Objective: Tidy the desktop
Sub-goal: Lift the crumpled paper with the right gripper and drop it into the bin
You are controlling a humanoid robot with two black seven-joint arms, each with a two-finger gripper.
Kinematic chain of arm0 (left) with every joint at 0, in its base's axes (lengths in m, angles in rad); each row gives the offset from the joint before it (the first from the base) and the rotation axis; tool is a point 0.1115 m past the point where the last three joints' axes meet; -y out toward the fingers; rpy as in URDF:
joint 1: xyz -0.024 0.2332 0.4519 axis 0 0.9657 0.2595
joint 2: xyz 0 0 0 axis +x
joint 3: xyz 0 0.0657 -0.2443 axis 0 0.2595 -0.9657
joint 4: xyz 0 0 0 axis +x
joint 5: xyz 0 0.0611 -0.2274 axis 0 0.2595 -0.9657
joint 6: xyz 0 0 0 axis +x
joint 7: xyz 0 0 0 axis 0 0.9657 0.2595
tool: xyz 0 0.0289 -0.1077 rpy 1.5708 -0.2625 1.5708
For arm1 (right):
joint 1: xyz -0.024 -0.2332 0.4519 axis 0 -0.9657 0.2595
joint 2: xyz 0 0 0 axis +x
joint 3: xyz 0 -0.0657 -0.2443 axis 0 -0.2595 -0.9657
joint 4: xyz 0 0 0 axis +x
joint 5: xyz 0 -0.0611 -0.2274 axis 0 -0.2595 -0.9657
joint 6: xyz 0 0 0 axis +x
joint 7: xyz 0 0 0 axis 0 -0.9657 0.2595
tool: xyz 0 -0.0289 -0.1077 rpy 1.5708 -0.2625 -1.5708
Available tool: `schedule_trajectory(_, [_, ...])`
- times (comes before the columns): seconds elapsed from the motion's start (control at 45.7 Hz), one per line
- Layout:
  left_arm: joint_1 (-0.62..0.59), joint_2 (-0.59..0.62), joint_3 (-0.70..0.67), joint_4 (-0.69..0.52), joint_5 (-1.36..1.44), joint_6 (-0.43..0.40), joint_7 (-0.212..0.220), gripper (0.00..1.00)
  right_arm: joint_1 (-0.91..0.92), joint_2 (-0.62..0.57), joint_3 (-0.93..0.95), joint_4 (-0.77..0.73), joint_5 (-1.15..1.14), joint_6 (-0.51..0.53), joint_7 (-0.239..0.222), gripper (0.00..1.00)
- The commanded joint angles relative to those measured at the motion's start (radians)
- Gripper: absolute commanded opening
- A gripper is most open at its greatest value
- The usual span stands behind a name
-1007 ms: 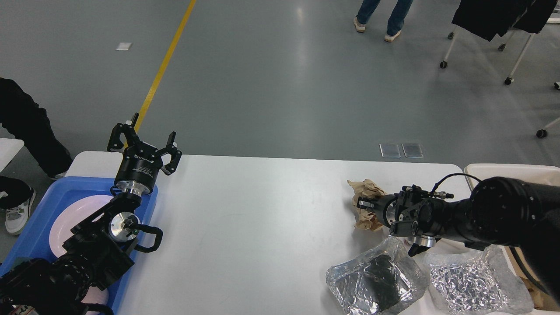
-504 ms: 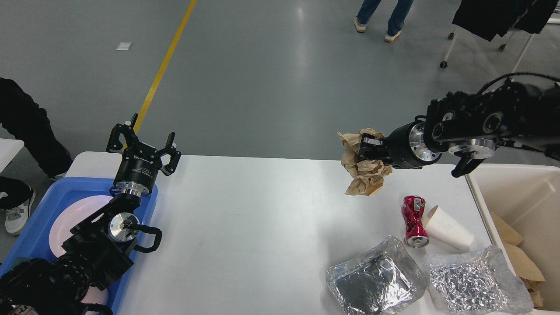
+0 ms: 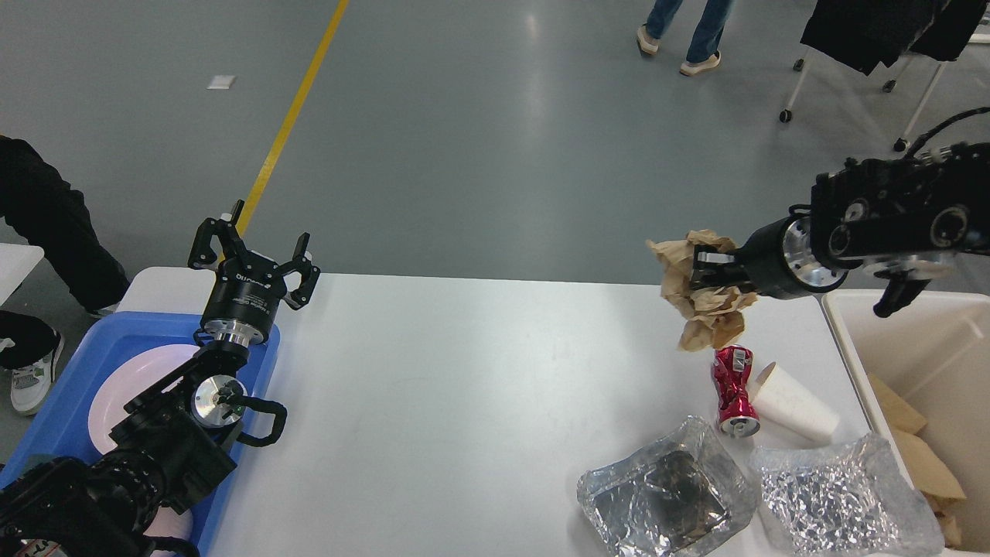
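- Brown crumpled paper pinched in right gripper, aloft near bin at three o'clock.
- Left gripper spread wide, empty.
- Left on desktop: can, cup, foil trays.

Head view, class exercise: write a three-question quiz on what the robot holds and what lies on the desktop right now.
1. True or false: the right gripper holds crumpled brown paper.
2. Which lies on the desktop beside the white paper cup? A) crushed red can B) a spoon C) a book
3. Fill in: the left gripper is ___.

Key: 1 true; 2 A; 3 open.
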Motion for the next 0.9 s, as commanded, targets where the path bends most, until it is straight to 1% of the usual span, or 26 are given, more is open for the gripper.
schedule_trajectory(0.0, [0.000, 0.000, 0.000, 0.000, -0.001, 0.000, 0.000, 0.97, -0.184, -0.063, -0.028, -0.228, -0.024, -0.007, 0.001, 0.00])
schedule_trajectory(0.153, [0.000, 0.000, 0.000, 0.000, -0.001, 0.000, 0.000, 0.97, -0.385, -0.095, -0.033, -0.474, -0.024, -0.013, 0.001, 0.00])
schedule_trajectory(0.197, [0.000, 0.000, 0.000, 0.000, -0.001, 0.000, 0.000, 0.97, -0.457, -0.095, -0.033, -0.566, -0.022, -0.019, 0.001, 0.00])
schedule_trajectory(0.394, [0.000, 0.000, 0.000, 0.000, 0.001, 0.000, 0.000, 0.97, -0.754, -0.092, -0.021, -0.915, -0.002, -0.082, -0.003, 0.00])
schedule_trajectory(0.525, [0.000, 0.000, 0.000, 0.000, -0.001, 0.000, 0.000, 0.97, -0.983, -0.046, -0.017, -1.161, 0.004, -0.116, -0.009, 0.00])
schedule_trajectory(0.591, [0.000, 0.000, 0.000, 0.000, -0.001, 0.000, 0.000, 0.97, -1.070, -0.008, -0.014, -1.252, 0.045, -0.139, -0.011, 0.00])
schedule_trajectory(0.657, [0.000, 0.000, 0.000, 0.000, -0.001, 0.000, 0.000, 0.97, -1.130, 0.020, -0.016, -1.310, 0.108, -0.149, -0.012, 0.00])
schedule_trajectory(0.679, [0.000, 0.000, 0.000, 0.000, -0.001, 0.000, 0.000, 0.97, -1.141, 0.025, -0.017, -1.319, 0.119, -0.151, -0.015, 0.03])
schedule_trajectory(0.701, [0.000, 0.000, 0.000, 0.000, 0.001, 0.000, 0.000, 0.97, -1.149, 0.029, -0.019, -1.324, 0.127, -0.151, -0.017, 0.17])
schedule_trajectory(0.722, [0.000, 0.000, 0.000, 0.000, 0.001, 0.000, 0.000, 0.97, -1.152, 0.031, -0.019, -1.324, 0.131, -0.151, -0.020, 0.44])
schedule_trajectory(0.744, [0.000, 0.000, 0.000, 0.000, 0.001, 0.000, 0.000, 0.97, -1.155, 0.031, -0.019, -1.325, 0.134, -0.151, -0.022, 0.96])
schedule_trajectory(0.766, [0.000, 0.000, 0.000, 0.000, 0.001, 0.000, 0.000, 0.97, -1.157, 0.031, -0.020, -1.324, 0.134, -0.151, -0.025, 1.00])
schedule_trajectory(0.788, [0.000, 0.000, 0.000, 0.000, 0.001, 0.000, 0.000, 0.97, -1.158, 0.031, -0.021, -1.325, 0.136, -0.151, -0.025, 0.98])
schedule_trajectory(0.81, [0.000, 0.000, 0.000, 0.000, -0.001, 0.000, 0.000, 0.97, -1.160, 0.029, -0.021, -1.324, 0.136, -0.151, -0.025, 1.00])
schedule_trajectory(0.876, [0.000, 0.000, 0.000, 0.000, 0.001, 0.000, 0.000, 0.97, -1.173, 0.028, -0.014, -1.324, 0.147, -0.151, -0.025, 1.00])
